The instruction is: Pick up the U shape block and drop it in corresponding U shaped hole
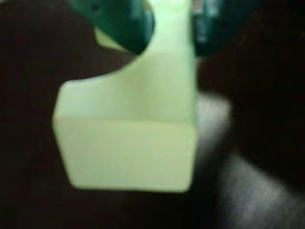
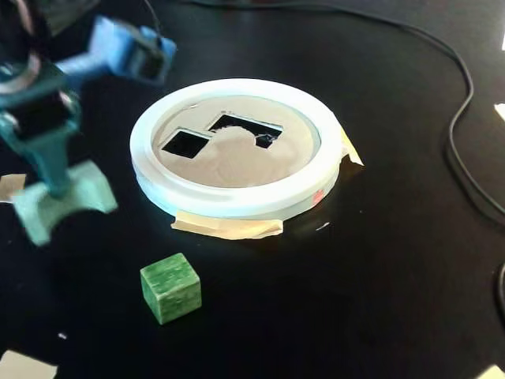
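1. Nearest in the fixed view, a dark green streaked cube (image 2: 170, 287) sits alone on the black surface (image 2: 379, 260), clear of everything else.
2. A little further back and to the left of that view, the U shape block (image 2: 61, 200) hangs in the grasp of the teal gripper (image 2: 57, 185). It looks lifted off the surface, though motion blur makes that hard to confirm, and it is well apart from the ring.
3. The wrist view shows the grasp closely: the pale mint block (image 1: 128, 138) fills the frame with its curved notch facing up and left, and the teal fingers (image 1: 125, 21) are clamped on the middle part joining its two legs, one finger set in the notch and the other against the outer face.
4. Beyond the cube lies the white ring (image 2: 237, 197), held down with strips of tan tape (image 2: 229, 228) at its near edge.
5. Inside the ring, the tan disc carries the U shaped hole (image 2: 246, 129) towards the far side, with a smaller square cutout (image 2: 185, 143) just left of it.
6. A black cable (image 2: 458, 118) curves along the far right of the surface.
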